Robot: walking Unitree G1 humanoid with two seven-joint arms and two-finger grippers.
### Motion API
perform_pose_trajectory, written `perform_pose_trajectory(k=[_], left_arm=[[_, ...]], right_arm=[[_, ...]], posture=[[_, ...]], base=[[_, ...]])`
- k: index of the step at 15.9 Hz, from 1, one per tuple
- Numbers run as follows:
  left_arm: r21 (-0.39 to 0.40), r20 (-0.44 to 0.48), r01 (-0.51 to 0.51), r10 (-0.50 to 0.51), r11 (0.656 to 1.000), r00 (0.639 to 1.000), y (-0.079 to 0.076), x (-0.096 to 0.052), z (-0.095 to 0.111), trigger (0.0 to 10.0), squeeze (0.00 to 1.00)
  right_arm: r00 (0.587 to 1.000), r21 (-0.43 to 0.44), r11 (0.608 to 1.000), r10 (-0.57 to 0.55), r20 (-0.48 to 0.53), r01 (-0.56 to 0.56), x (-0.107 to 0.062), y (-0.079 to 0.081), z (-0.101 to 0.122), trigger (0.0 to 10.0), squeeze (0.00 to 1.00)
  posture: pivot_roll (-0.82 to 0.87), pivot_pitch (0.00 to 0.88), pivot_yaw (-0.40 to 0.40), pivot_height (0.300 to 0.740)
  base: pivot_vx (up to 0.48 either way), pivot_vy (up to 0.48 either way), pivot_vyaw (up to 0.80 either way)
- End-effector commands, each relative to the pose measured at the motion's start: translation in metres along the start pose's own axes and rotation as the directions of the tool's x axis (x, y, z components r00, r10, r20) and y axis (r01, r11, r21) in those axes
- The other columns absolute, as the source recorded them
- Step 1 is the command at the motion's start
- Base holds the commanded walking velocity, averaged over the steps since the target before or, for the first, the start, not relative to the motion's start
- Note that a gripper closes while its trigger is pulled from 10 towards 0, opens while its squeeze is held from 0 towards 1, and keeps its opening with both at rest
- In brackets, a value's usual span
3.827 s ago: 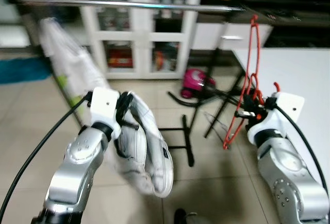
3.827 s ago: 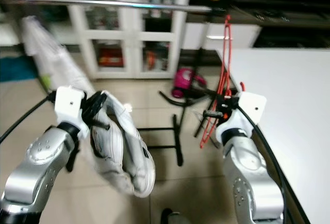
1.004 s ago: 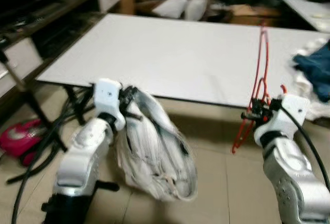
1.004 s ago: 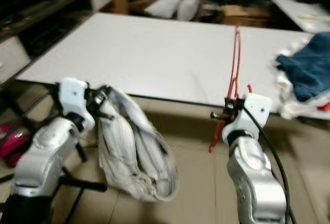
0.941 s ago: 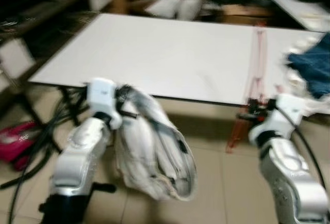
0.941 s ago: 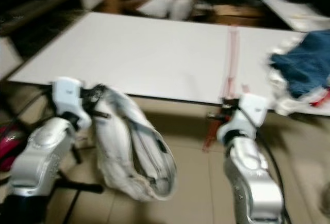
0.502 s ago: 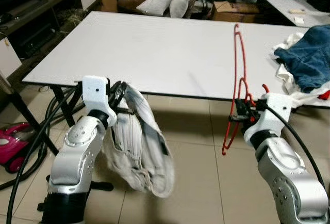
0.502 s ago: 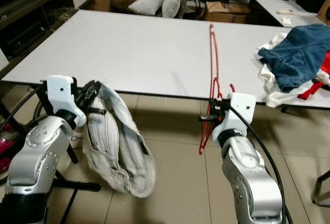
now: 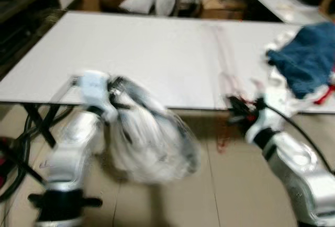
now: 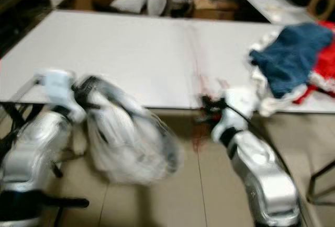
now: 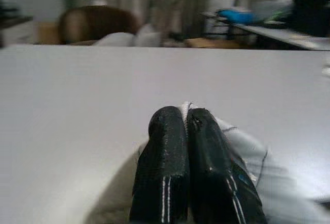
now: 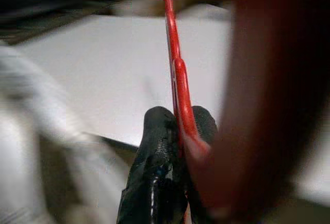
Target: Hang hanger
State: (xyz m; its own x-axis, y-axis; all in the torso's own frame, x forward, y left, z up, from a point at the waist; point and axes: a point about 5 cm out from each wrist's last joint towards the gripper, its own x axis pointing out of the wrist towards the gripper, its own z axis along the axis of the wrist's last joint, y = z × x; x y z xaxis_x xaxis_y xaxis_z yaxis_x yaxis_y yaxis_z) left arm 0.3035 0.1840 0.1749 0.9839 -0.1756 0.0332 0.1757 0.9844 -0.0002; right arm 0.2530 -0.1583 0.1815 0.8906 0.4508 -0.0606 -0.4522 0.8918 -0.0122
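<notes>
Right tool (image 12: 178,118) is clamped on the red hanger (image 12: 174,64); left tool (image 11: 186,118) pinches the white garment (image 9: 149,138). Carrying step, I'd judge. Next needs the table.

White table (image 9: 157,54), tiled floor (image 9: 220,195)

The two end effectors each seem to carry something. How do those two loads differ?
The left end effector is shut on a white garment, soft, bulky and hanging in a bunch; the right end effector is shut on a red hanger, thin, rigid and standing upward. The garment droops below the white table edge, while the hanger rises before the tabletop. Both are held off the floor.
</notes>
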Motion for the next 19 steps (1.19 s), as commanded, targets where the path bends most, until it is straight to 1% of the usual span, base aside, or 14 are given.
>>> perform_pose_trajectory(k=[1,3,4,5,6,8,10,11,12,13,14,16,17,19], left_arm=[[0.015,0.08,0.025,-0.026,1.0,0.996,-0.006,0.007,0.02,10.0,0.0],[0.037,0.092,-0.006,0.002,0.999,0.996,0.006,0.017,0.03,10.0,0.0],[0.048,0.097,-0.018,0.013,0.999,0.995,0.011,0.021,0.034,10.0,0.0],[0.071,0.122,-0.041,0.032,0.997,0.992,0.024,0.033,0.049,10.0,0.0],[0.092,0.146,-0.053,0.039,0.994,0.989,0.032,0.041,0.061,10.0,0.0],[0.092,0.199,-0.058,0.038,0.994,0.979,0.042,0.055,0.089,10.0,0.0],[0.112,0.227,-0.032,0.005,0.993,0.974,0.045,0.073,0.116,10.0,0.0],[0.18,0.286,-0.077,0.022,0.981,0.958,0.05,0.093,0.163,10.0,0.0],[0.194,0.35,-0.118,0.043,0.974,0.936,0.052,0.096,0.196,10.0,0.0],[0.197,0.372,-0.13,0.048,0.972,0.927,0.052,0.096,0.206,10.0,0.0],[0.152,0.547,-0.157,0.05,0.976,0.836,0.045,0.083,0.277,10.0,0.0],[0.15,0.601,-0.15,0.03,0.977,0.799,0.04,0.077,0.298,10.0,0.0],[0.203,0.6,-0.127,-0.021,0.971,0.799,0.034,0.079,0.299,10.0,0.0],[0.218,0.561,-0.114,-0.029,0.969,0.827,0.035,0.087,0.282,10.0,0.0]], right_arm=[[0.99,-0.056,0.989,0.137,0.015,-0.136,-0.014,0.0,0.011,10.0,0.0],[0.92,-0.118,0.913,0.388,-0.056,-0.392,-0.038,0.005,0.021,10.0,0.0],[0.894,-0.13,0.885,0.437,-0.097,-0.447,-0.044,0.004,0.022,10.0,0.0],[0.822,-0.13,0.818,0.531,-0.205,-0.561,-0.055,0.003,0.023,10.0,0.0],[0.775,-0.114,0.779,0.574,-0.265,-0.616,-0.061,0.002,0.024,10.0,0.0],[0.745,-0.114,0.756,0.586,-0.319,-0.644,-0.062,-0.002,0.026,10.0,0.0],[0.743,-0.123,0.751,0.59,-0.318,-0.649,-0.059,-0.005,0.027,10.0,0.0],[0.763,-0.157,0.76,0.571,-0.302,-0.631,-0.051,-0.009,0.03,10.0,0.0],[0.814,-0.213,0.794,0.508,-0.283,-0.569,-0.043,-0.015,0.032,10.0,0.0],[0.833,-0.228,0.81,0.479,-0.276,-0.541,-0.04,-0.018,0.032,10.0,0.0],[0.942,-0.323,0.888,0.281,-0.182,-0.327,-0.025,-0.04,0.042,10.0,0.0],[0.972,-0.35,0.908,0.198,-0.128,-0.231,-0.021,-0.048,0.047,10.0,0.0],[0.991,-0.329,0.935,0.119,-0.06,-0.132,-0.021,-0.051,0.05,10.0,0.0],[0.993,-0.324,0.938,0.11,-0.047,-0.119,-0.021,-0.048,0.047,10.0,0.0]], posture=[[0.02,0.0,-0.009,0.74],[0.03,0.0,-0.013,0.74],[0.03,0.0,-0.016,0.74],[0.03,0.0,-0.015,0.74],[0.03,0.0,-0.02,0.74],[0.03,0.0,-0.029,0.74],[0.05,0.0,-0.057,0.74],[0.06,0.0,-0.079,0.74],[0.06,0.0,-0.081,0.74],[0.06,0.0,-0.081,0.74],[0.05,0.0,-0.068,0.74],[0.04,0.0,-0.055,0.74],[0.04,0.0,-0.055,0.74],[0.03,0.0,-0.029,0.74]], base=[[0.42,0.0,0.0],[0.418,0.0,0.0],[0.42,0.0,0.0],[0.42,0.0,0.0],[0.42,0.0,0.0],[0.418,0.0,0.0],[0.42,0.0,0.0],[0.409,0.0,0.0],[0.409,0.0,0.0],[0.409,0.0,0.0],[0.352,0.0,0.0],[0.349,0.0,0.0],[0.352,0.0,0.0],[0.349,0.0,0.0]])
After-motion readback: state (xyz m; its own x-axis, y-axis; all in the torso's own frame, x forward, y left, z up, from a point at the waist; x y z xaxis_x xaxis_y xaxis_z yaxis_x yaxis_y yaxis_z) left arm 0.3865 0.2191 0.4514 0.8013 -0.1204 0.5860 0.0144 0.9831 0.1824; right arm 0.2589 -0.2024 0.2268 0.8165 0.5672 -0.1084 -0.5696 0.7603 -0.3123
